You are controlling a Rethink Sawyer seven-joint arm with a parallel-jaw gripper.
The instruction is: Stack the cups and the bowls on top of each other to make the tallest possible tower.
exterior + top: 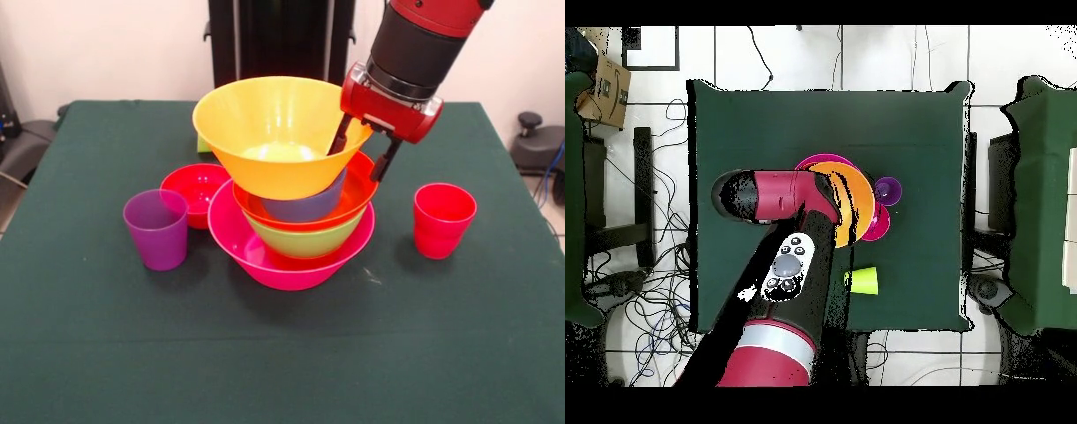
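In the front view, on the green table (282, 371), the purple cup (156, 229) stands upright at the left and the red cup (443, 219) upright at the right, each well apart from the tower. Between them the tower rests on the wide pink bowl (274, 261); nested in it, in rising order, are a green bowl (305, 238), an orange-red bowl (357, 190) and a small blue bowl (305, 208). The large yellow-orange bowl (265, 132) sits topmost, tilted, its left rim higher and its base pressed down toward the right. A small red bowl (194, 190) lies just behind the pink bowl on the left, touching or nearly touching it. A lime green cup (861, 281) shows in the overhead view, standing apart from the tower; in the front view only a green edge shows behind the yellow-orange bowl.

The gripper (362, 150) comes down at the tower's right side, one finger inside the yellow-orange bowl's right rim and the other outside it. The fingers straddle the wall but are open, not clamped on it. The bowl thus lies directly left of the gripper, its axis leaning; by judgement, the coming move turns on levelling that bowl over the stack's centre.
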